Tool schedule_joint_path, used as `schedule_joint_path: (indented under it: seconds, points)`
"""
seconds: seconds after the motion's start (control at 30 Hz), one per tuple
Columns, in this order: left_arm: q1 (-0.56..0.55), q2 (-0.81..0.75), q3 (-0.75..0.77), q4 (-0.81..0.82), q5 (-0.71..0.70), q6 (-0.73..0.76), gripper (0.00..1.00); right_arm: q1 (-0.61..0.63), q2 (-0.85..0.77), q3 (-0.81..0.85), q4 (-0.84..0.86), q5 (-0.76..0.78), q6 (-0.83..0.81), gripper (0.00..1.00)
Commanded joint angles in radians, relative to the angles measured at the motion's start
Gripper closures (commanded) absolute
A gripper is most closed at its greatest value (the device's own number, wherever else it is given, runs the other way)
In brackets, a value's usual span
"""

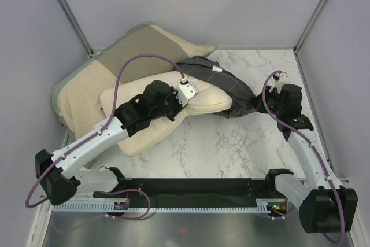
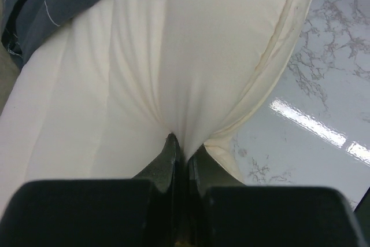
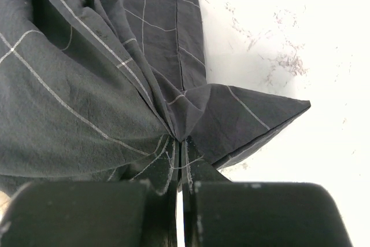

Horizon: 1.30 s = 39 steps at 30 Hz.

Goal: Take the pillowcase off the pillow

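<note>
Left pincer (image 2: 178, 142) clamped tight on pillow (image 2: 173, 56), anchoring it mid-surface (image 1: 231, 154). Right pincer (image 3: 182, 143) pinched closed on pillowcase (image 3: 87, 85), which covers only pillow's 3 o'clock end. Opposing grips, looks set for pulling apart.

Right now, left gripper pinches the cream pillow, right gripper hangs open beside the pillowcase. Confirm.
One error: the right gripper is shut on the pillowcase, not open beside it; the right wrist view shows this. The left gripper does pinch the cream pillow.
</note>
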Motion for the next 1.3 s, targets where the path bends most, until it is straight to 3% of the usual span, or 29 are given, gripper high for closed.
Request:
schedule_joint_path:
  seconds: [0.0, 0.4, 0.63, 0.97, 1.27]
  points:
    - [0.026, -0.067, 0.01, 0.06, -0.002, 0.065, 0.98, -0.037, 0.008, 0.052, 0.004, 0.03, -0.006, 1.0]
    - [0.026, -0.07, 0.015, 0.05, 0.038, 0.068, 0.98, -0.06, 0.034, 0.063, -0.007, 0.022, -0.009, 1.0]
    - [0.032, -0.096, 0.021, 0.05, 0.091, 0.048, 0.98, -0.081, 0.067, 0.069, -0.047, 0.116, 0.007, 1.0]
    - [0.133, -0.13, 0.032, 0.06, 0.235, 0.005, 0.98, -0.176, 0.141, 0.125, -0.039, 0.114, 0.057, 1.0]
    - [0.216, -0.16, 0.038, 0.099, 0.2, -0.032, 0.98, -0.284, 0.13, 0.149, -0.042, 0.062, 0.07, 1.0]
